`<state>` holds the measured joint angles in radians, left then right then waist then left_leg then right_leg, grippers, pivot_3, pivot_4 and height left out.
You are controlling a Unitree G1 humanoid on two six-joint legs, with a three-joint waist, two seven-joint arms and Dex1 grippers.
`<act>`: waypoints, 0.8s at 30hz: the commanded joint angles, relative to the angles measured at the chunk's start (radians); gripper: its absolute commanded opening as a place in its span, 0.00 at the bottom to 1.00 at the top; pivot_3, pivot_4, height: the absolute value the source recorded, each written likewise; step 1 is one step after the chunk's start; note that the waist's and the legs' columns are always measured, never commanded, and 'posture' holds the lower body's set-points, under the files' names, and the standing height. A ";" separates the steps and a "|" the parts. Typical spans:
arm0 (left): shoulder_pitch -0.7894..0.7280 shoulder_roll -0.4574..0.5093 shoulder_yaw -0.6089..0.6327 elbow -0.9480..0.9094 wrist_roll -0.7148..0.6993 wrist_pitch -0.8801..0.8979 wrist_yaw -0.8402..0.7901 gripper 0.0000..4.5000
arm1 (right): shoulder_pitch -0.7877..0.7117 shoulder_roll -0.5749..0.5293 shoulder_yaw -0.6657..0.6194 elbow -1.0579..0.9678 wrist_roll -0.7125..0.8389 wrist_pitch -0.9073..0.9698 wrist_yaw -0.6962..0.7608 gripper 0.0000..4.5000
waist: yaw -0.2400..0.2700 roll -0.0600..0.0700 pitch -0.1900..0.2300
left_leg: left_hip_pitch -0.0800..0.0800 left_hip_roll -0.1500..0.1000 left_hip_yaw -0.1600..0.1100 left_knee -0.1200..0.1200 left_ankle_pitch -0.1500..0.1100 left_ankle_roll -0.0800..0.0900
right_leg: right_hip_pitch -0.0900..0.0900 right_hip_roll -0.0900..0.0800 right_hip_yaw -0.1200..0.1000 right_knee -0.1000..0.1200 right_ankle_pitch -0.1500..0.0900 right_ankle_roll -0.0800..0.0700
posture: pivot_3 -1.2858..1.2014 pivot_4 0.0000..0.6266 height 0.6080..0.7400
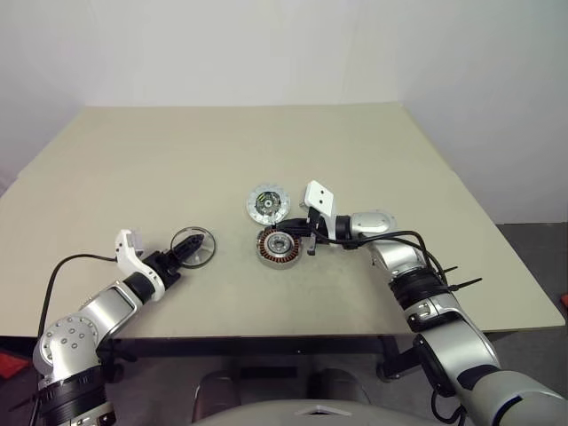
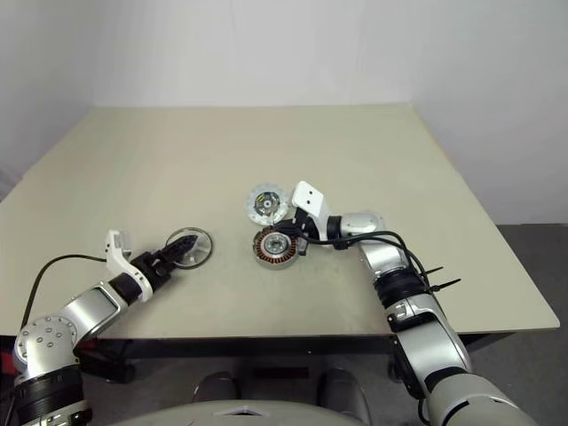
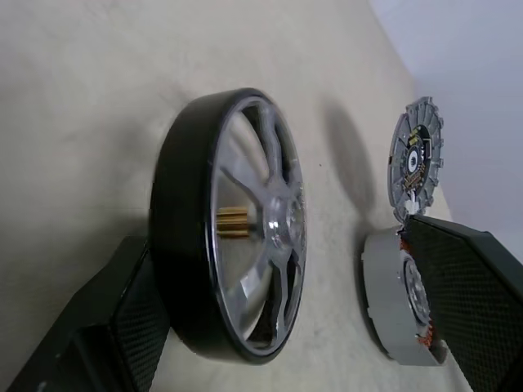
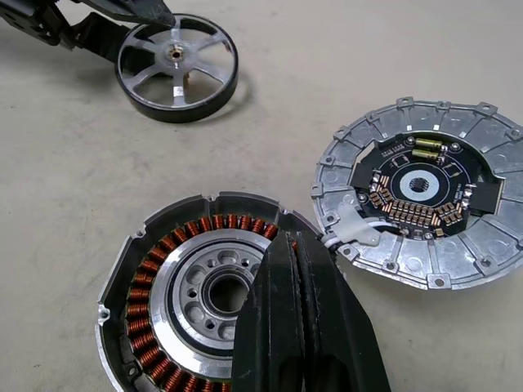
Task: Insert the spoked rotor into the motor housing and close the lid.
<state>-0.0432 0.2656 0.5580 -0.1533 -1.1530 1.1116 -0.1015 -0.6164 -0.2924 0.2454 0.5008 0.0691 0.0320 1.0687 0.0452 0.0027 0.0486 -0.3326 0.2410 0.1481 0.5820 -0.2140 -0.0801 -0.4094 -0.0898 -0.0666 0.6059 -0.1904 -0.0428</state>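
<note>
Beige tabletop [image 1: 177, 160]: left claw [image 1: 188, 251] spread around spoked rotor [image 1: 193, 246], right claw [image 4: 294, 269] pressed together.

In the right wrist view the closed black fingers [image 4: 298, 318] cover part of the motor housing [image 4: 176, 286], whose lower edge the frame cuts off, and the lid [image 4: 421, 192] runs past the frame's side. In the left wrist view a finger [image 3: 470, 286] hides part of the housing, and the spoked rotor's [image 3: 233, 224] rim hides the other finger's tip.
</note>
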 commanded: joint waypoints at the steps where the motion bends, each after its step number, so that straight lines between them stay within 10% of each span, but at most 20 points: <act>1: -0.015 0.004 0.009 -0.013 -0.055 0.004 0.034 1.00 | -0.024 0.000 -0.018 -0.014 0.011 -0.014 -0.007 0.00 | 0.000 0.000 0.000 | 0.000 0.000 0.000 0.000 0.000 0.000 | 0.000 0.000 0.000 0.000 0.000 0.000 | 0.52 0.00 1.00; 10: -0.006 0.013 0.000 -0.016 -0.070 -0.029 0.059 1.00 | -0.057 -0.007 -0.036 0.037 0.009 -0.014 -0.038 0.00 | 0.000 0.000 0.000 | 0.000 0.000 0.000 0.000 0.000 0.000 | 0.000 0.000 0.000 0.000 0.000 0.000 | 0.52 0.00 1.00; 19: -0.011 0.011 -0.007 -0.001 -0.069 -0.065 0.071 0.44 | -0.058 -0.017 -0.037 0.042 0.016 -0.014 -0.029 0.00 | 0.000 0.000 0.000 | 0.000 0.000 0.000 0.000 0.000 0.000 | 0.000 0.000 0.000 0.000 0.000 0.000 | 0.52 0.00 1.00; 24: -0.011 0.022 -0.011 0.011 -0.064 -0.069 0.060 0.44 | -0.059 -0.025 -0.044 0.038 0.026 -0.011 -0.015 0.00 | 0.000 0.000 0.000 | 0.000 0.000 0.000 0.000 0.000 0.000 | 0.000 0.000 0.000 0.000 0.000 0.000 | 0.52 0.00 1.00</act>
<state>-0.0416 0.2745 0.5455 -0.1289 -1.2008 1.0580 -0.0304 -0.6518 -0.3102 0.2327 0.5557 0.0711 0.0284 1.0473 0.0450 0.0023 0.0487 -0.3329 0.2410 0.1480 0.5820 -0.2140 -0.0801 -0.4094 -0.0899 -0.0668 0.6057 -0.1905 -0.0427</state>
